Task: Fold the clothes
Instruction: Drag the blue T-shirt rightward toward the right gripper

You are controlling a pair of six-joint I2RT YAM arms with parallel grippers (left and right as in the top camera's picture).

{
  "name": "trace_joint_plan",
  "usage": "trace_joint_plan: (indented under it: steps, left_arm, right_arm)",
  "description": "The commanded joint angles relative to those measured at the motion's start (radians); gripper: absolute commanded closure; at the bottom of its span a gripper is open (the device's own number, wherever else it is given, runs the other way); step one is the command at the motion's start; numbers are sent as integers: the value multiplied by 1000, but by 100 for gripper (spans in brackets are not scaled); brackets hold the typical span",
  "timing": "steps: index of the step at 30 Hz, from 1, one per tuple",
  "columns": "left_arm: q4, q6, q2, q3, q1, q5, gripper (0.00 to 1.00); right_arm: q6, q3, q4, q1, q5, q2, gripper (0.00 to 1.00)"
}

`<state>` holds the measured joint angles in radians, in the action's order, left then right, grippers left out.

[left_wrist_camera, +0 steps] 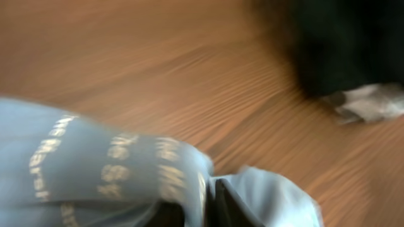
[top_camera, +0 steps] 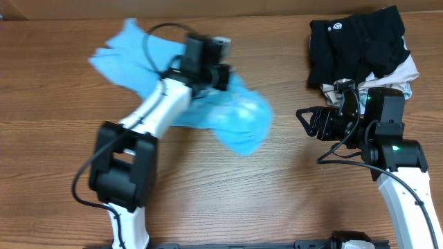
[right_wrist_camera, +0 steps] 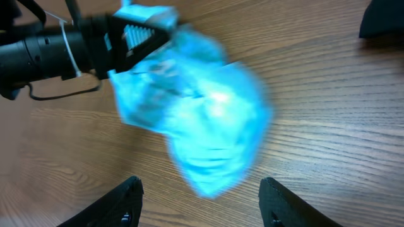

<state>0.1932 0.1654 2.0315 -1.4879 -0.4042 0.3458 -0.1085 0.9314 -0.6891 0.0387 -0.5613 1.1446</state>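
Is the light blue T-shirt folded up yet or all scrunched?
Neither; it is mostly spread out. The light blue thin-fabric T-shirt is stretched out wide, with smooth parts and a billowing end.

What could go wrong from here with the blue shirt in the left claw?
1. The blue T-shirt is held in the left claw, seemingly by a small pinch; it may slip out.
2. It is largely spread but still moving, so it could land crumpled on the table.
3. The open right claw sits near the black garment and might snag it.

T-shirt left of garment pile
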Motion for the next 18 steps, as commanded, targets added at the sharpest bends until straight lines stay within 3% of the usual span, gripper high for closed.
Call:
trace_joint_plan:
  steps: [1, 3, 4, 8, 18]
  left_arm:
    - [-139, 24, 9, -21, -106, -30, 46]
    - [-192, 23, 9, -26, -132, -87, 7]
    - [-198, 23, 9, -34, -137, -114, 0]
    - [-128, 23, 8, -98, -112, -144, 0]
    - [423, -82, 7, -277, 116, -147, 0]
  right_arm:
    - [-1, 25, 10, -6, 3, 2, 37]
    - [-1, 25, 10, -6, 3, 2, 37]
    - [-1, 25, 10, -6, 3, 2, 37]
    - [-1, 25, -2, -6, 3, 2, 37]
    - [-154, 24, -66, -25, 100, 118, 39]
